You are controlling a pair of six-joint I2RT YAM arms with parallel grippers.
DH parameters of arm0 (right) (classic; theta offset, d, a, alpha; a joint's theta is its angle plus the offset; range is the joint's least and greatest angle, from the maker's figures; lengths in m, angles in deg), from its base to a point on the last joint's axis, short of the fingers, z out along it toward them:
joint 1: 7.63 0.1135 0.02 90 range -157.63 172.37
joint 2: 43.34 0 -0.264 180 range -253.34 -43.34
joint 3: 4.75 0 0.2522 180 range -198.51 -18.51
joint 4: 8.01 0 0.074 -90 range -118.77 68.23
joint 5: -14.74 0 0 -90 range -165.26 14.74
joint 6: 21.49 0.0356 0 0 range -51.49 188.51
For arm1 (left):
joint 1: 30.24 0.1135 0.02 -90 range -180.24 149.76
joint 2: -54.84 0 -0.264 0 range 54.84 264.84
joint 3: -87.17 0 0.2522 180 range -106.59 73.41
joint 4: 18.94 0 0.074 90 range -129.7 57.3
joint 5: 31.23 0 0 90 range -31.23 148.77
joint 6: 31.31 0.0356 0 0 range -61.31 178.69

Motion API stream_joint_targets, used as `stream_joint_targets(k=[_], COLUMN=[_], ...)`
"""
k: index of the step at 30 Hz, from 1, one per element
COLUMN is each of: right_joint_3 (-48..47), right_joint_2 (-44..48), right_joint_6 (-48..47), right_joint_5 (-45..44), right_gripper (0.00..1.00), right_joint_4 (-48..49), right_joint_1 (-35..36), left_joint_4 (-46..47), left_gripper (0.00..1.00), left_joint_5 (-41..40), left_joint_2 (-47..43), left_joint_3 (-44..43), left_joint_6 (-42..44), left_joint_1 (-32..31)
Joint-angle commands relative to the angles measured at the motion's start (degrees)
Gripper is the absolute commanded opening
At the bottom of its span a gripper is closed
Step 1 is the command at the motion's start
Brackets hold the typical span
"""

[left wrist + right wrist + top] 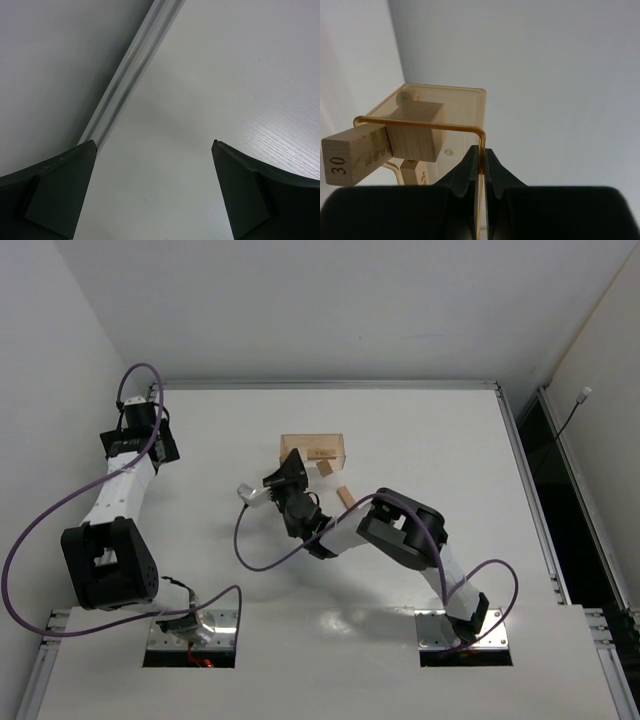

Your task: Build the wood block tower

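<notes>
A clear amber-edged plastic box [312,450] is held up over the middle of the table and holds light-tan wood blocks. In the right wrist view a bar marked "30" [351,159] sticks out of the box [445,100], with a cube [415,131] beside it and another block [413,171] below. My right gripper [481,151] is shut on the box's thin side wall; it also shows in the top view [291,470]. One loose block lies on the table near the box. No stacked tower shows. My left gripper [154,145] is open and empty, at the far left [140,432].
An aluminium rail [131,67] edges the table by the left wall, right in front of the left gripper. A rail also runs along the far edge [330,385]. The right arm's purple cable [250,550] loops over the table's middle.
</notes>
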Motion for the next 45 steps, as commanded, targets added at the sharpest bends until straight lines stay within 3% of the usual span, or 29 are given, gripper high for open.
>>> stream_joint_targets(k=[1, 11, 16, 26, 38, 41, 43, 44, 45], right_joint_3=[-1.37, 12.0, 10.0, -1.61, 5.33, 2.79, 0.69, -0.37, -3.86], right_joint_2=[5.6, 1.21, -1.17, 5.16, 6.21, 10.59, 14.37, 19.09, 21.48], right_joint_6=[3.9, 8.75, 8.14, 1.45, 4.97, 10.13, 21.44, 27.41, 41.91], right_joint_5=[-5.43, -5.35, -5.01, -0.96, -10.53, -14.22, -16.77, -16.78, -15.82], right_gripper=[0.0, 0.0, 0.0, 0.0, 0.0, 0.0, 0.0, 0.0, 0.0], right_joint_4=[31.95, 31.95, 31.95, 31.95, 30.81, 20.82, 9.42, -7.96, -18.83], right_joint_1=[0.18, 1.23, 1.76, -1.4, 0.35, 0.35, 0.35, -0.34, -1.05], left_joint_4=[0.43, -0.09, -0.1, -0.63, -0.1, -0.1, -0.1, -0.1, -0.1], left_gripper=[1.0, 1.0, 1.0, 1.0, 1.0, 1.0, 1.0, 1.0, 1.0], left_joint_5=[0.36, 0.88, 0.88, 1.94, 2.47, 3.08, 3.6, 3.61, 3.61], left_joint_2=[-0.17, -0.17, 0.35, 0.89, 0.89, 0.89, 0.89, 0.89, 0.89], left_joint_3=[-2.22, -2.74, -2.74, -3.8, -1.95, -1.95, -1.95, -1.95, -1.95], left_joint_6=[-0.79, -0.79, -0.79, -0.79, -0.79, -1.32, -1.84, -1.84, -1.84], left_joint_1=[0.78, 0.78, 0.78, 0.78, 0.78, 0.78, 0.78, 0.78, 0.78])
